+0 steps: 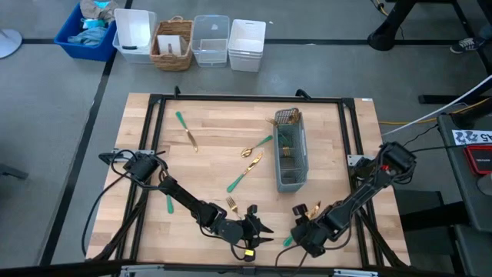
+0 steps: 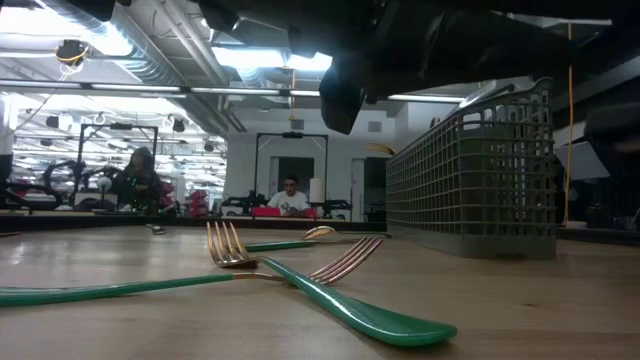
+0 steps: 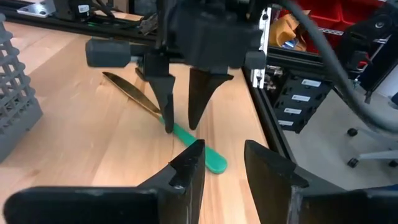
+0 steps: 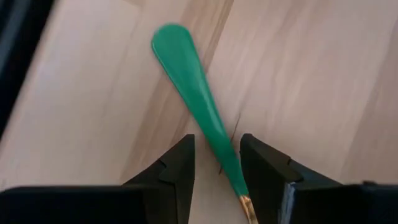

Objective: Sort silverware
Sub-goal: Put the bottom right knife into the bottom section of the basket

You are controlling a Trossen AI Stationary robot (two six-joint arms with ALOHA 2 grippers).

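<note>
The right gripper (image 4: 216,165) is low over the table w/ its jaws a bit apart, one on each side of a knife (image 3: 163,115) w/ a green handle and gold blade. The fingers (image 3: 168,99) point straight down and sit close to the handle, but I can't tell if they squeeze it yet. They stand like that bc a thin flat thing is best pinched from both sides. It's at about 6 o'clock on the table (image 1: 215,138), near the front edge. The left gripper (image 1: 257,231) is just beside it, at about 7 o'clock, jaws spread w/ nothing in them; it looks toward the knife, maybe to help or wait. The rest of the silverware is spread out: a fork (image 1: 231,203) by the left arm, a green-handled piece (image 1: 185,130) at 10 o'clock, a spoon and a knife near the middle. The grey mesh caddy (image 1: 290,151) stands at about 2 o'clock, w/ some pieces already inside, so that's likely where the sorted ones go. Bins (image 1: 192,40) sit on the floor past the far edge at 12.
</note>
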